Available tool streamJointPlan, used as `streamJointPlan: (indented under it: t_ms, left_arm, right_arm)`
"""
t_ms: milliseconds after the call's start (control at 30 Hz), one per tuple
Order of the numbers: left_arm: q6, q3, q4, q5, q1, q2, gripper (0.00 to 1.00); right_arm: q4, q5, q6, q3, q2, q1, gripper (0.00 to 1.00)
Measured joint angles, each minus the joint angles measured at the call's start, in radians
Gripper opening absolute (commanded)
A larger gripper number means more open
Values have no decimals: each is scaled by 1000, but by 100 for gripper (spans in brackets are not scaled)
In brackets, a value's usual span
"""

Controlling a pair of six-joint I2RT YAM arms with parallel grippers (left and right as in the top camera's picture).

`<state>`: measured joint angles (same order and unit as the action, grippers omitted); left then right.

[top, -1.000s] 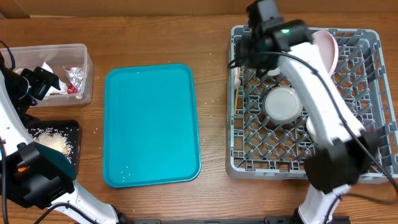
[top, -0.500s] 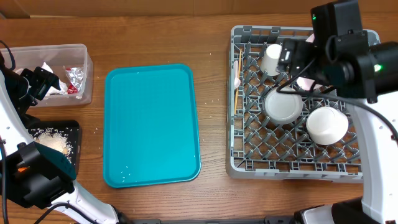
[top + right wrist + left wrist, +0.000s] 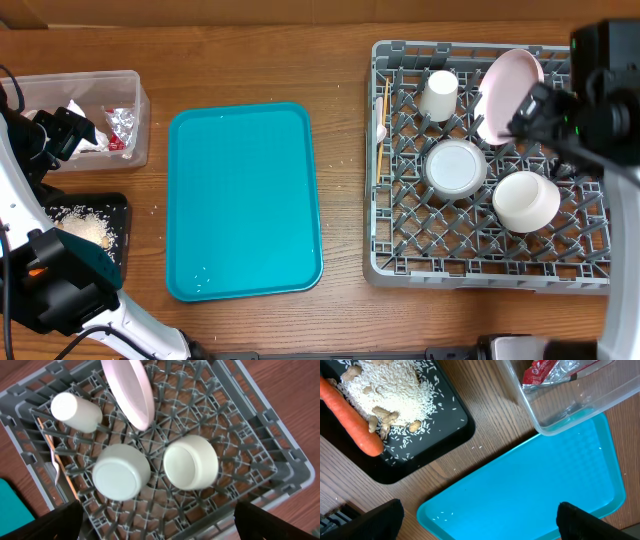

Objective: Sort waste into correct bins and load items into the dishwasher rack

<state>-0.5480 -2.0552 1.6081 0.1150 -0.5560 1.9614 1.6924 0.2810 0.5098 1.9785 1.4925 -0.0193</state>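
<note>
Right gripper (image 3: pixel 162 525) hovers, jaws spread, above the dishwasher rack (image 3: pixel 450 272).

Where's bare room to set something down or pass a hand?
Free: the whole teal tray; the table strip between it and the rack; the rack's front rows, below the bowls. Crowded: rack's back half (cup, plate, bowls) and the left edge, tub and black tray.
</note>
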Motion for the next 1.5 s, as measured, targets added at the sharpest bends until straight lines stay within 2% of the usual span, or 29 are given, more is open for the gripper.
streamJointPlan:
  t_ms: [233,400,667,1033,1233,1500]
  left_arm:
    - [0,0,0,0,0,0,100]
    - [0,0,0,0,0,0,100]
    - [0,0,0,0,0,0,100]
    - [0,0,0,0,0,0,100]
    - [0,0,0,-1,0,0,100]
    - [0,0,0,-7,0,0,100]
  right_arm:
    - [-37,-4,26,-264,-215,0,100]
    - [-28,-85,37,-392,-255,0,100]
    - [-35,-226,37,-410,-222,0,100]
    - [-78,-251,30,-417,-213,-2,100]
    - [-367,-305,-100,-557,-234,-22,100]
    - [-807,-423,-241,-968,-440,-23,100]
